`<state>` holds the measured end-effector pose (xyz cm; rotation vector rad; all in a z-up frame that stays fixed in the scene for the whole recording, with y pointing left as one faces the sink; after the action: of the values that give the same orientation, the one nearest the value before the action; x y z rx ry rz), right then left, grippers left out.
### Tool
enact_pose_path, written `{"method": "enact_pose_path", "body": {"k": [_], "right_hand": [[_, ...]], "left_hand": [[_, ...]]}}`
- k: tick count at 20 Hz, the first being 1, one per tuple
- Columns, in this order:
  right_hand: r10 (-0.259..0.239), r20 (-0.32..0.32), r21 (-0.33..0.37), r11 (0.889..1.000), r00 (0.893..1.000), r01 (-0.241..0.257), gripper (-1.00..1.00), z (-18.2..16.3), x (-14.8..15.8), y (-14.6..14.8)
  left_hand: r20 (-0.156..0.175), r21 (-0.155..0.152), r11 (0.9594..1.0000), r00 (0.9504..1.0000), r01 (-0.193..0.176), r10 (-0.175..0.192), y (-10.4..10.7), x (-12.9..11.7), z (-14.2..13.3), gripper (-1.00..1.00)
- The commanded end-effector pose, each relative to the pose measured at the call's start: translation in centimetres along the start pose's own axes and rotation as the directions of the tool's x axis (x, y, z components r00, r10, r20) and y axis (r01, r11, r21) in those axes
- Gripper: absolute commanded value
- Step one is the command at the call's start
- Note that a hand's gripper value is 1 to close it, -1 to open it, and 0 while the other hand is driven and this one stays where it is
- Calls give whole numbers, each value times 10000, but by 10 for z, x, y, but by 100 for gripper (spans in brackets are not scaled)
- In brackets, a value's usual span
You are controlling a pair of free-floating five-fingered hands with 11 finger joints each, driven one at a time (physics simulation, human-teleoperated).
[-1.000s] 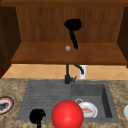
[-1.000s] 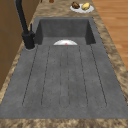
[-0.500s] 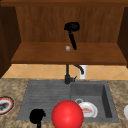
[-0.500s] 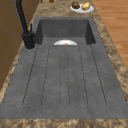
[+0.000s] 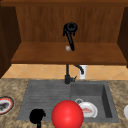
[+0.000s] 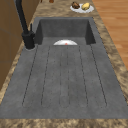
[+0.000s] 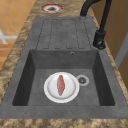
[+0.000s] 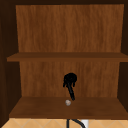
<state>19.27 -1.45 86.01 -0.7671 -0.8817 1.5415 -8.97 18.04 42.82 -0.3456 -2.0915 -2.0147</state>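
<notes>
Two hands, one visible change from the earlier frames: the right hand has turned, its finger now closer to the ball; the left sits in the same spot.

Right hand hangs at upper centre of the front view inside the open wall cabinet, long dark finger pointing down toward a small grey ball on the lower shelf. Fingertip sits just beside the ball; can't tell if it touches. Fingers look mostly straight, nothing gripped. Upper view shows the same: hand above the ball, at lower centre of the frame.

Left hand floats at lower left of the front view, over the near edge of the sink's draining board; a dark blob, so can't tell whether it's open or closed.

Red ball is at bottom centre, just right of the left hand, in front of the basin.

Containers:
- Sink basin: white plate with one reddish fish-like piece on it, beside the drain.
- Counter, far end in the left side view: plate with a dark item and a yellow one.
- Counter, left edge of the front view: red-rimmed plate with something dark on it.

Black faucet stands behind the sink.
</notes>
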Motion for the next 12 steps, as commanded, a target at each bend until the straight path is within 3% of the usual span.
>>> {"method": "enact_pose_path", "body": {"k": [1, 4, 12], "right_hand": [[-95, 82, 854, 9963, 9999, 88, -100, -21, -3, -11], [-185, 138, 1316, 9912, 9997, 166, -100, -45, -5, -13], [-205, 285, 1033, 9945, 9994, 174, -100, -117, -19, -8]], "left_hand": [[0, 0, 10000, 10000, 0, 0, 0, 0, 0, 0], [0, 0, 10000, 10000, 0, 0, 0, 0, 0, 0], [0, 0, 10000, 10000, 0, 0, 0, 0, 0, 0]]}}
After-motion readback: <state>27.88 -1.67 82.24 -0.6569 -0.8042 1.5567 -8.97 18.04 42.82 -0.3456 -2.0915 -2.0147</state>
